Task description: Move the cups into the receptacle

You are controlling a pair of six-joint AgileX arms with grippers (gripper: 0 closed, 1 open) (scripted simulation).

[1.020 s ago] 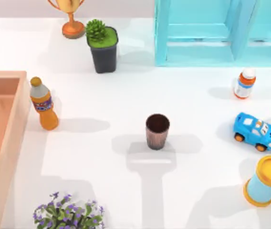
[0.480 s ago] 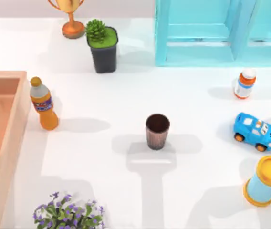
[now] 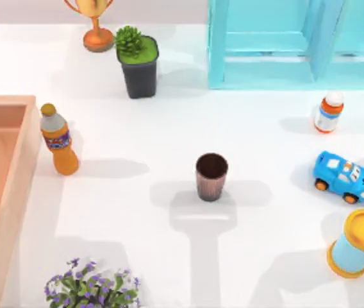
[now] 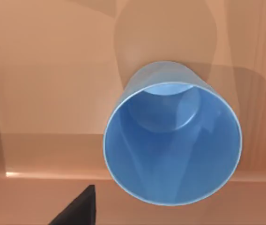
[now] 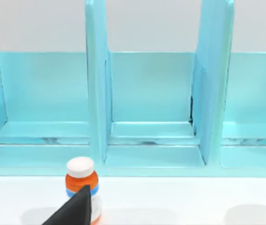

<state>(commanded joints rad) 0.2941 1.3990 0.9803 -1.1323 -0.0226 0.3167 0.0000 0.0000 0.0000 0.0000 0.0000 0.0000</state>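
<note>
The dark brown ribbed cup [image 3: 211, 176] stands upright in the middle of the table, with no gripper near it. The light blue cup [image 4: 172, 140] stands upright on the floor of the tan wooden receptacle [image 3: 6, 192], whose right wall runs along the table's left edge. In the left wrist view I look down into the blue cup from above. One dark fingertip [image 4: 79, 208] of my left gripper shows beside it, apart from the cup, and the gripper holds nothing. My right gripper's dark fingertip [image 5: 77, 208] hangs in front of a pill bottle [image 5: 82, 187], holding nothing.
An orange drink bottle [image 3: 58, 140] stands just right of the receptacle wall. A potted plant [image 3: 138, 63], a trophy [image 3: 95, 25] and a turquoise shelf [image 3: 284, 45] line the back. At the right are the pill bottle [image 3: 329, 112], a blue toy car [image 3: 343, 177] and a yellow-lidded cylinder [image 3: 359, 244]. Purple flowers [image 3: 92, 289] sit at the front.
</note>
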